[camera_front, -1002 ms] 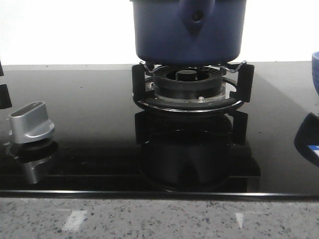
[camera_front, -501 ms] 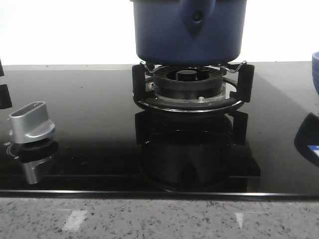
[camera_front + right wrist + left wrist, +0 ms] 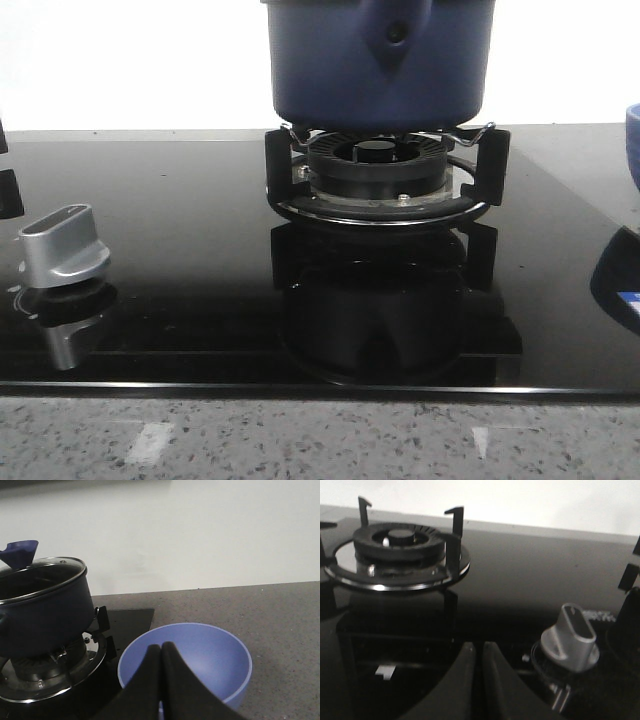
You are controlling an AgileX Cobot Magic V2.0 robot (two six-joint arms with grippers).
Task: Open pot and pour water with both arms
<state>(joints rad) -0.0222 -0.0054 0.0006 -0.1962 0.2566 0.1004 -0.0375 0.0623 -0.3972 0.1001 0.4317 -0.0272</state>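
The dark navy pot [image 3: 378, 62] stands on the burner grate [image 3: 385, 170] at the back centre of the black glass hob; its top is cut off in the front view. The right wrist view shows the pot [image 3: 42, 612] with a metal-rimmed glass lid [image 3: 45, 569] lying on it and a blue handle [image 3: 19, 551] sticking up. My right gripper [image 3: 161, 645] is shut and empty, hanging over the light blue bowl [image 3: 200, 655] beside the pot. The left gripper [image 3: 478, 644] is shut and empty, low over the hob between a bare burner [image 3: 397, 550] and a silver knob [image 3: 571, 639].
The silver knob [image 3: 62, 245] stands at the hob's left front. The blue bowl [image 3: 633, 140] peeks in at the right edge, on the grey speckled counter [image 3: 260, 610]. A white wall rises behind the hob. Neither arm shows in the front view.
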